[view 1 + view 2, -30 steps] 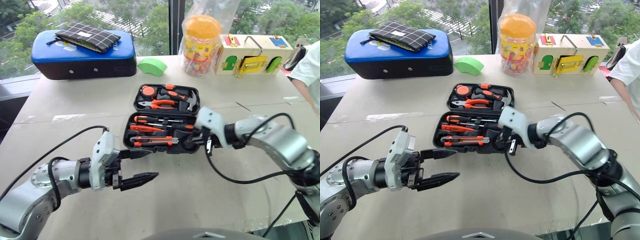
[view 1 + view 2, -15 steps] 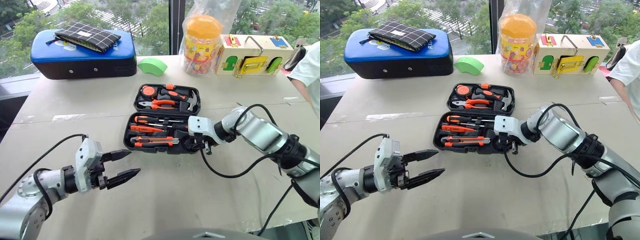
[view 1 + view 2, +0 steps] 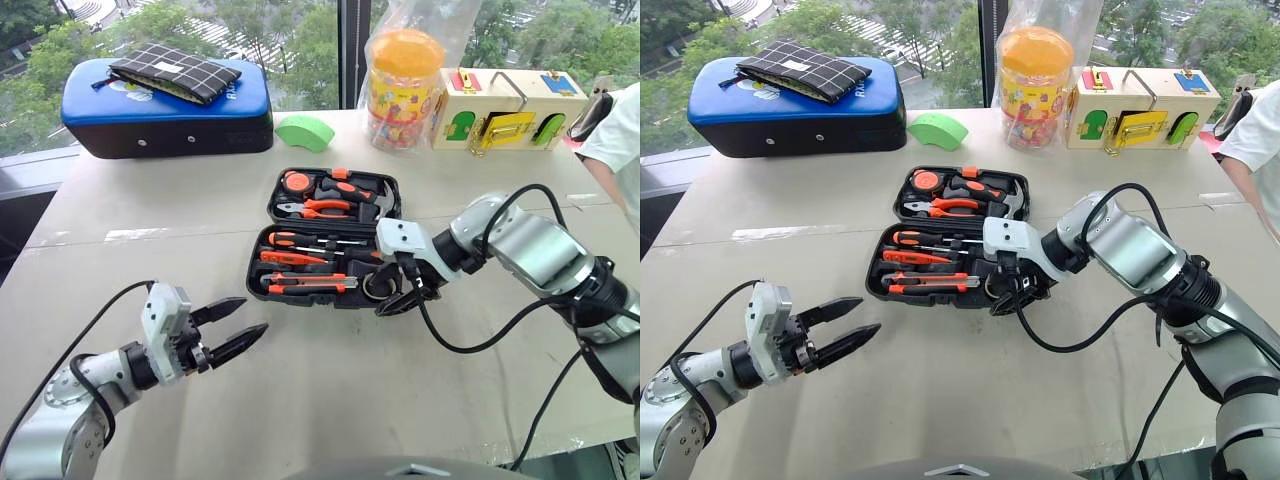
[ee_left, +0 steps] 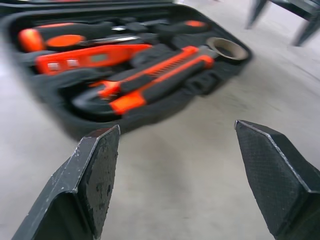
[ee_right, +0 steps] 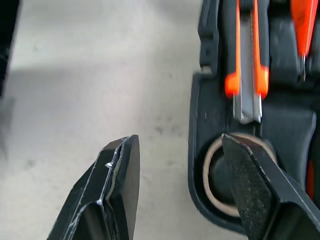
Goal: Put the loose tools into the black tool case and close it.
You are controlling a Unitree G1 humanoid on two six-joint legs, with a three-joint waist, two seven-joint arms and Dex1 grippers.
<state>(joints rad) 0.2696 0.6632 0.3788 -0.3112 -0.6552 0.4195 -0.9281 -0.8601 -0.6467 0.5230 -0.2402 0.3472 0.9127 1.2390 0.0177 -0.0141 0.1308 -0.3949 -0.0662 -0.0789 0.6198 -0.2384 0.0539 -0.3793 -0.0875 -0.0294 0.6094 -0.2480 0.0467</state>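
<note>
On a grey table point(image 3: 300, 400) by a window, the open case point(image 3: 325, 240) holds knife point(image 3: 310, 283) and tape point(image 3: 378, 284). Left gripper point(image 3: 232, 326) gapes empty. Right wrist view: right gripper point(image 5: 182, 170) parted, empty, straddling the case rim above the tape.

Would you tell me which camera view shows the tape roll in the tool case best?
The right wrist view: the tape roll sits close up in its corner recess, partly behind one finger. The left wrist view shows it farther off at the case's end; in the head views the right gripper largely hides it.
</note>
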